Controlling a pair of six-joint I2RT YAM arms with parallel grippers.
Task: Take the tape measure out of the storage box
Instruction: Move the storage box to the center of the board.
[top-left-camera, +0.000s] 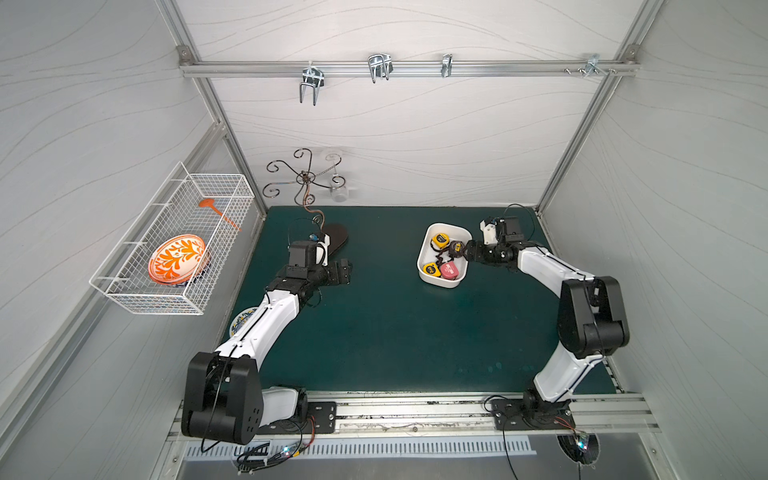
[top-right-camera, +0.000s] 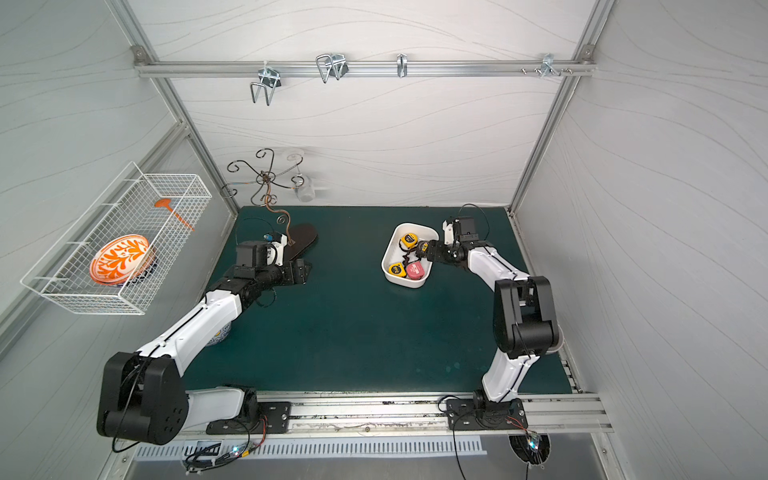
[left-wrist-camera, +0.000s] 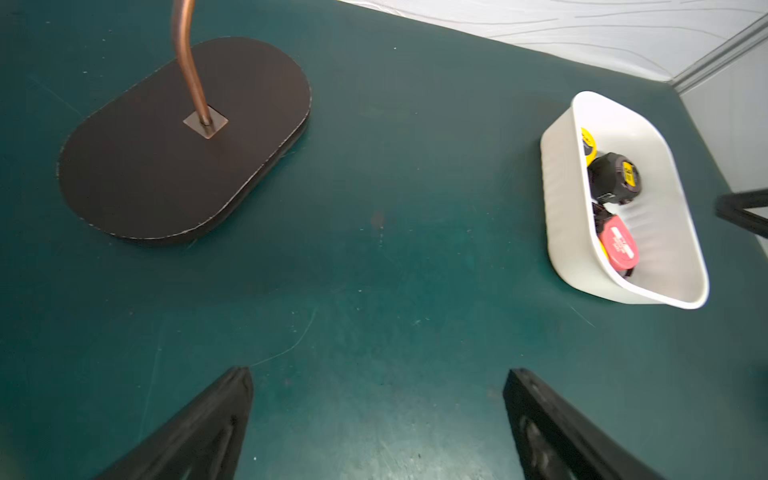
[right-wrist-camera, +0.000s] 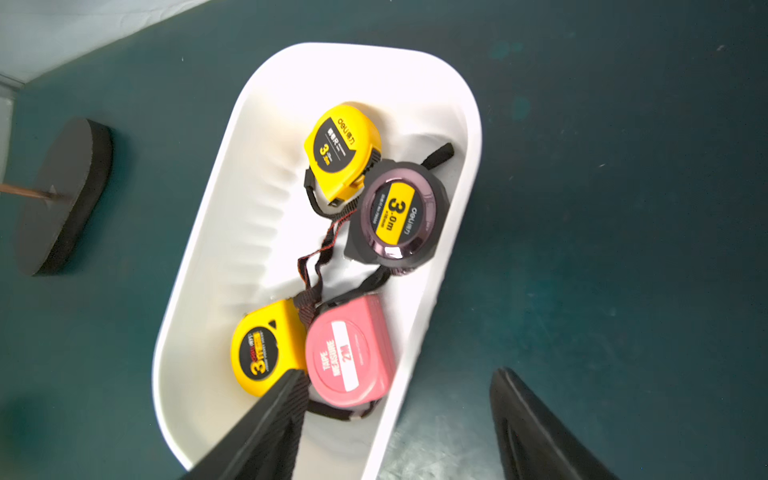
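The storage box (top-left-camera: 441, 284) (top-right-camera: 405, 281) (right-wrist-camera: 374, 58) (left-wrist-camera: 565, 232) is a shallow white tub at the back right of the green mat. In it lie several tape measures: a yellow one (right-wrist-camera: 343, 149) (top-left-camera: 439, 239), a black round one (right-wrist-camera: 399, 216) (top-left-camera: 456, 248), another yellow one (right-wrist-camera: 266, 349) and a pink one (right-wrist-camera: 351, 353) (top-left-camera: 449, 270). My right gripper (right-wrist-camera: 398, 374) (top-left-camera: 467, 250) (top-right-camera: 428, 249) is open at the box's right wall, both fingers still outside the box. It holds nothing. My left gripper (left-wrist-camera: 376, 370) (top-left-camera: 345, 270) hangs open over bare mat.
A metal hook stand on a dark oval base (top-left-camera: 336, 243) (left-wrist-camera: 183, 141) stands at the back left, a glass (top-left-camera: 338, 193) hanging from it. A white wire basket (top-left-camera: 124, 293) on the left wall holds an orange plate. A patterned bowl (top-left-camera: 243, 322) lies under my left arm.
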